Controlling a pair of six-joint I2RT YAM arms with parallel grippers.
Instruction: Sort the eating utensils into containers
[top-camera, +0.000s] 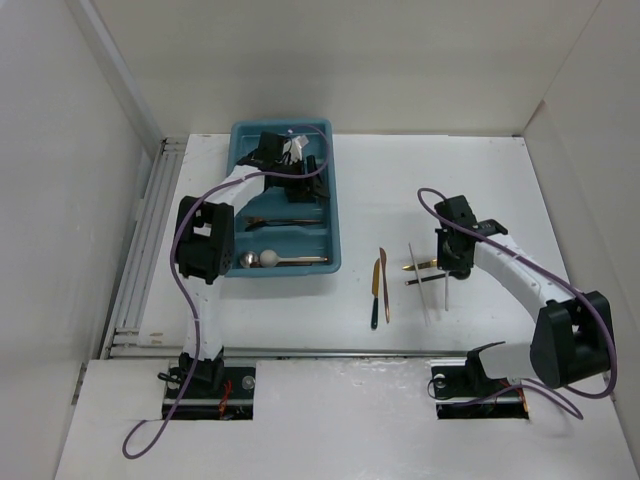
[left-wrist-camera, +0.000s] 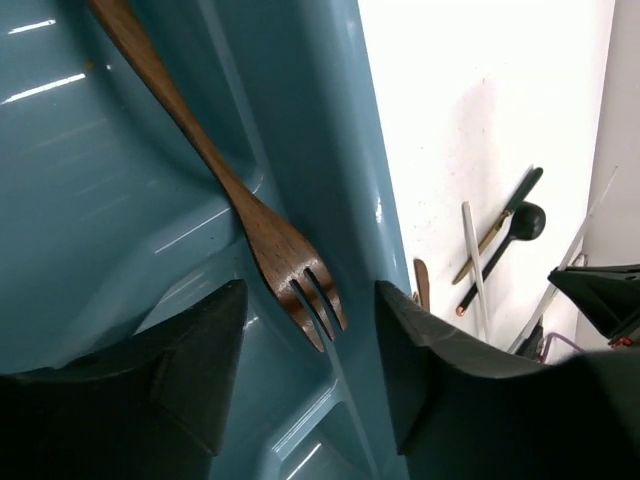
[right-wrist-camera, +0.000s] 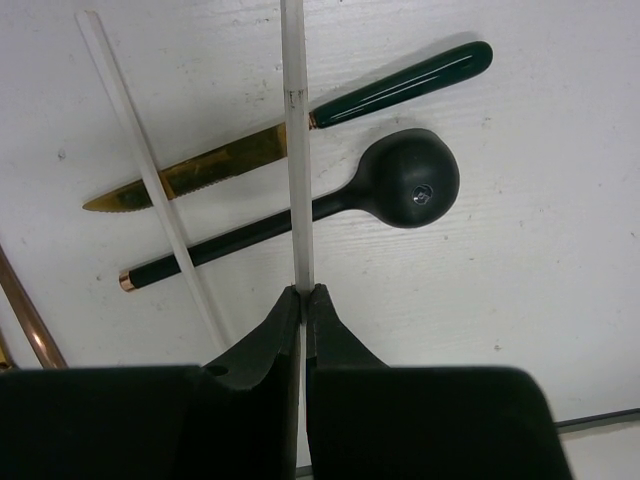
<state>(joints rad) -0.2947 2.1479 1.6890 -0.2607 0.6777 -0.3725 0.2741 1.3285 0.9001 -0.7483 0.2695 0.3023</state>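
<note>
White, faintly scuffed table (top-camera: 450, 170) seen from above, boxed in by plain white panels: back wall (top-camera: 330, 60), left wall (top-camera: 50, 200), right wall (top-camera: 600, 150). Silver metal rails (top-camera: 140, 260) along the table's left and near edges. Rough white board (top-camera: 340, 420) across the foreground, with two rectangular cut-outs. Soft, even light; faint shadows.

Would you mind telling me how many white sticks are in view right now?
2. One white stick is pinched in the right claw; the other lies on the table across the gold knife and dark spoon. The tray may hide more.
</note>
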